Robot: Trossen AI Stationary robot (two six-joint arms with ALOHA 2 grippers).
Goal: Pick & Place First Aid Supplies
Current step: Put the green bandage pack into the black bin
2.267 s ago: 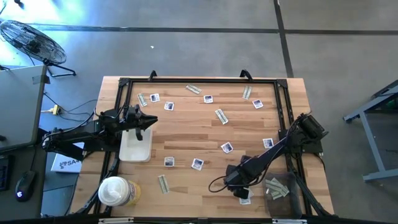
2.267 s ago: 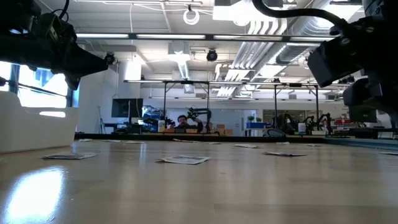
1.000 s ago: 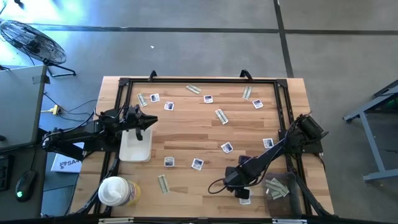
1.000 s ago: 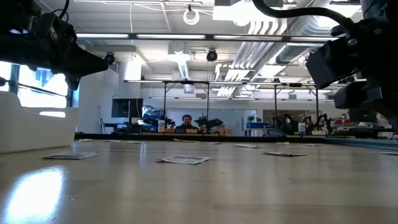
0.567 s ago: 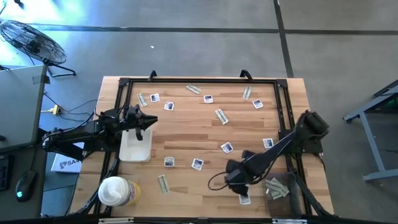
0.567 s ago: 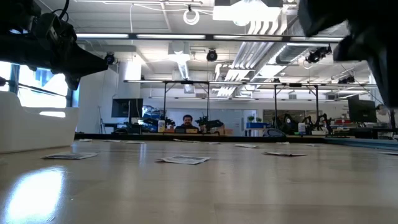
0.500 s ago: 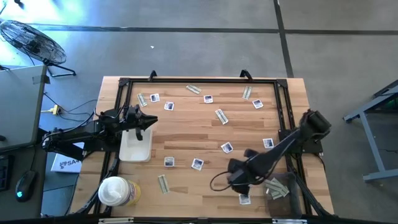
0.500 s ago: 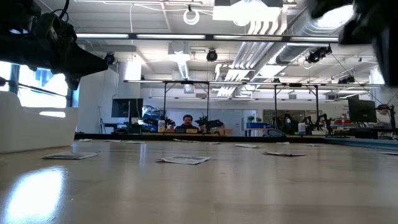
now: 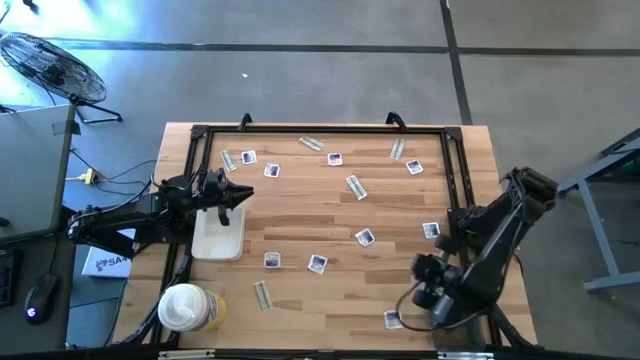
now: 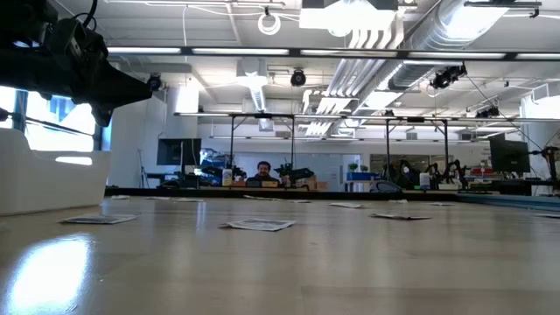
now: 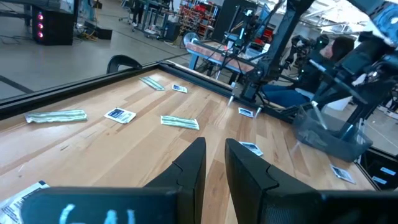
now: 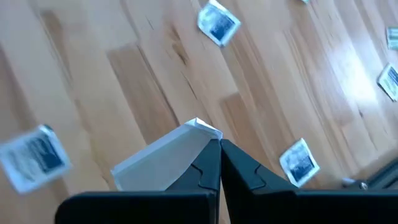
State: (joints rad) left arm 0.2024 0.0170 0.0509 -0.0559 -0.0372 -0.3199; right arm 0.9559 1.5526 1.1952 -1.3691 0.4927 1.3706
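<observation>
- Left gripper (image 9: 243, 193) waits over the white tray (image 9: 218, 240), fingers narrowly parted, empty.
- About a dozen packets (image 9: 317, 263) lie scattered across the table (image 9: 300, 215), so most work remains.
- Right gripper (image 12: 219, 144), at the near right edge, pinches one pale strip (image 12: 163, 155).

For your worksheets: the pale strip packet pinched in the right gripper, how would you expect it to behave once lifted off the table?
The strip packet looks thin and flat, so probably very light. It juts out past the shut right gripper without drooping, suggesting some stiffness, though it may flex. Pinched only at one end, it could twist or slip.
</observation>
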